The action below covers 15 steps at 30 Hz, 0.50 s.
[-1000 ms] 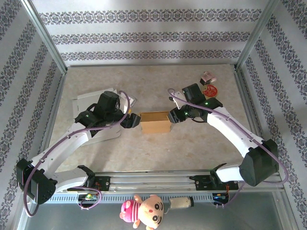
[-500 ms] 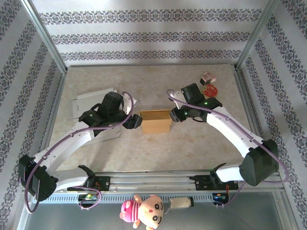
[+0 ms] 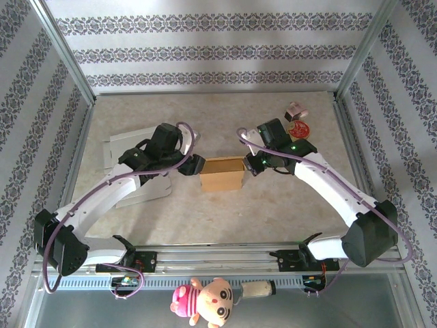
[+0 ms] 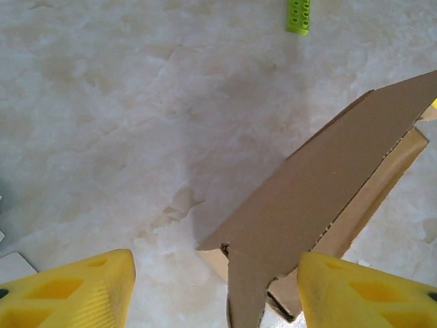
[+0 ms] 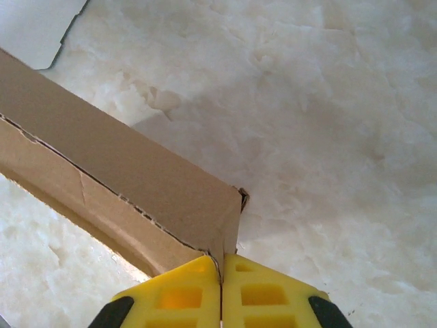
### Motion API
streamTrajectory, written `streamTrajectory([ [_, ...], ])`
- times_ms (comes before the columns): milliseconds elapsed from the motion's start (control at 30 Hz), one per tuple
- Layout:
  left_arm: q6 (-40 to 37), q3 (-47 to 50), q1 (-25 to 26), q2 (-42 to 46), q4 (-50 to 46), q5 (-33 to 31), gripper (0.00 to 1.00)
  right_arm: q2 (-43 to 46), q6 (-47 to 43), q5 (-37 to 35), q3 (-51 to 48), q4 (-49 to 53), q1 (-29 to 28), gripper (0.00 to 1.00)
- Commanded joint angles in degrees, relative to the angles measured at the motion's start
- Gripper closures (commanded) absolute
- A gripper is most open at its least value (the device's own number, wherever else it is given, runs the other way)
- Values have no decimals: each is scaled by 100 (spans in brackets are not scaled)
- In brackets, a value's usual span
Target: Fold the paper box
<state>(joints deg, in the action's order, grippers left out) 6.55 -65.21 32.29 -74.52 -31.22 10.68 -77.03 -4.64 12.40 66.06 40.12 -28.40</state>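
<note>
Working mid-fold on the paper box (image 3: 222, 175), sitting near the middle of the surface (image 3: 225, 116) between the 2 arms, just right of some flat white sheets (image 3: 126, 147).

Pinching the box's right end with the right tool (image 3: 250, 164): in the right wrist view, pressing the 2 yellow fingers (image 5: 177, 294) together, with the thin cardboard corner running into the seam between them, so apparently gripping that wall rather than closing on air.

Holding the left tool (image 3: 196, 166) wide at the box's left end. In the left wrist view, framing a loose brown flap (image 4: 247, 301) between 2 spread fingers (image 4: 75, 290), touching neither as far as can be told.

Judging the step as anchoring 1 end while lining up on the opposite flap, sticking outward and not yet tucked.

Calling next for bringing the left tool onto that flap and pushing it inward toward the box's body, bracing from the right so the light box is not sliding or twisting. Needing a gentle pinch too, thin cardboard creasing easily.

Lying well beyond the box in the left wrist view: 1 green brick (image 4: 298, 15).
</note>
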Motion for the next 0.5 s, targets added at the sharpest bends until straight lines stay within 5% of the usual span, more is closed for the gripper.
streamTrajectory([
  [0,68,-163,85,-59,-321,149,36,163,23,14,179,126,-67,95],
  [333,-222,-364,87,-254,-699,1012,42,44,54,-18,196,137,-69,95],
  [467,-285,-77,84,0,-383,1101,35,6,34,-44,205,132,-70,95],
])
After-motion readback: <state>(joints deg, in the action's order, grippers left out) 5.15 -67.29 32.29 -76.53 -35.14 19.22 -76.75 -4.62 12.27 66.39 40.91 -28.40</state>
